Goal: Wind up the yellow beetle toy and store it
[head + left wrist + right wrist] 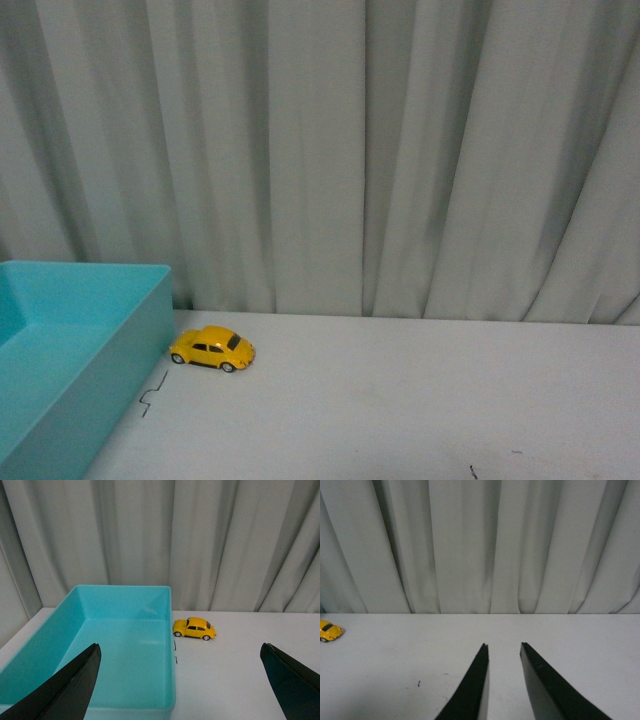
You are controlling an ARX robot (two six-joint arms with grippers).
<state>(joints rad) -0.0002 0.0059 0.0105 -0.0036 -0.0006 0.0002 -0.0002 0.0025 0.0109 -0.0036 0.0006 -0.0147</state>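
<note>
Left claw (180,646) gapes wide, right claw (503,644) barely parted, both empty; I judge nothing done yet, the yellow beetle toy (212,349) sitting on the table (430,400) just outside the teal bin (120,330).

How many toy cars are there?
1. The yellow toy car stands on the white table, close beside the blue bin, near the curtain. A corner of the bin's floor is hidden, so another could be there.
</note>
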